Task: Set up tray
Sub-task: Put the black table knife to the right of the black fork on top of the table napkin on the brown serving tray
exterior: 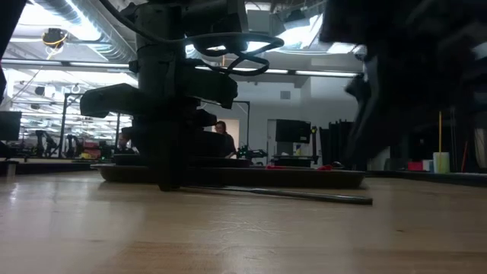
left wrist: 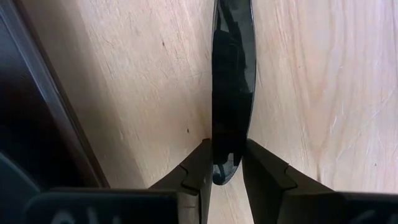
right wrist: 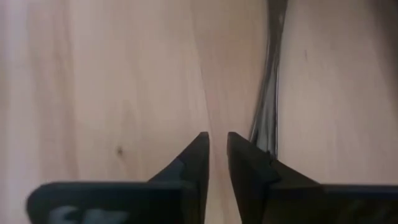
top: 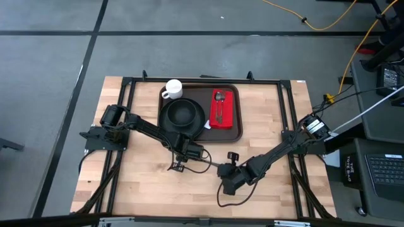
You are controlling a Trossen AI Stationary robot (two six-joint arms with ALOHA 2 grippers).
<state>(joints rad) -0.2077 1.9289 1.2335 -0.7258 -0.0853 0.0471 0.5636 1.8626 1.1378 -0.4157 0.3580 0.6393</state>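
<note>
The dark brown tray (top: 235,133) lies at the table's far middle. On it are a white cup (top: 173,89), a round black plate (top: 183,115) and a red napkin (top: 223,108) with a spoon (top: 218,106) on top. Just in front of the tray, a long flat metal utensil (exterior: 281,194) lies on the wood. My left gripper (top: 183,157) points down and is shut on one end of it. To its right, my right gripper (right wrist: 217,144) is above the table and narrowly open. Nothing is between its fingers, and the utensil (right wrist: 268,106) runs beside one of them. My left gripper pinches the utensil close to its rounded end (left wrist: 229,149) between its two fingers (left wrist: 202,163). They come from above, pointing down, and lie across it. The rest of the utensil stretches away along the tabletop toward the right arm (exterior: 358,199).
A black metal frame (top: 285,107) runs around the table's edges, with both arm bases mounted on it. Cables trail over the wood (top: 218,195) near the right arm. Bare wood lies in front of the tray and at the near left (top: 139,189).
</note>
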